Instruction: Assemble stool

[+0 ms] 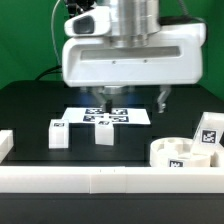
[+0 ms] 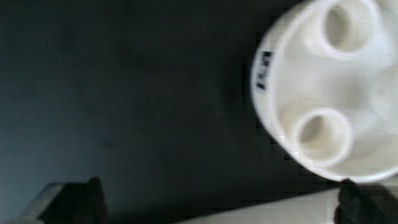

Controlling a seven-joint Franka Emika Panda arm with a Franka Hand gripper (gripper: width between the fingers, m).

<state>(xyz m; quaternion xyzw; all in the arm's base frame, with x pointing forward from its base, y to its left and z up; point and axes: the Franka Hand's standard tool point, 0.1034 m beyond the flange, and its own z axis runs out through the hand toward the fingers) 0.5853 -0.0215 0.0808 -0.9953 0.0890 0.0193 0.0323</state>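
Note:
The white round seat [image 1: 176,153] lies at the exterior view's right, near the front rail, holes facing up. A tagged leg [image 1: 209,130] stands in it. Two more tagged legs [image 1: 58,132] [image 1: 103,135] stand in front of the marker board. My gripper [image 1: 131,100] hangs open and empty above the table behind the legs, apart from every part. In the wrist view the seat [image 2: 338,100] fills one side, showing two holes and a tag on its rim. The gripper [image 2: 222,203] has its dark fingertips [image 2: 75,202] spread wide with nothing between them.
The marker board [image 1: 100,116] lies flat at the middle of the black table. A long white rail [image 1: 110,181] runs along the front and another piece [image 1: 5,146] sits at the exterior view's left. A pale white edge [image 2: 267,214] shows between the fingertips.

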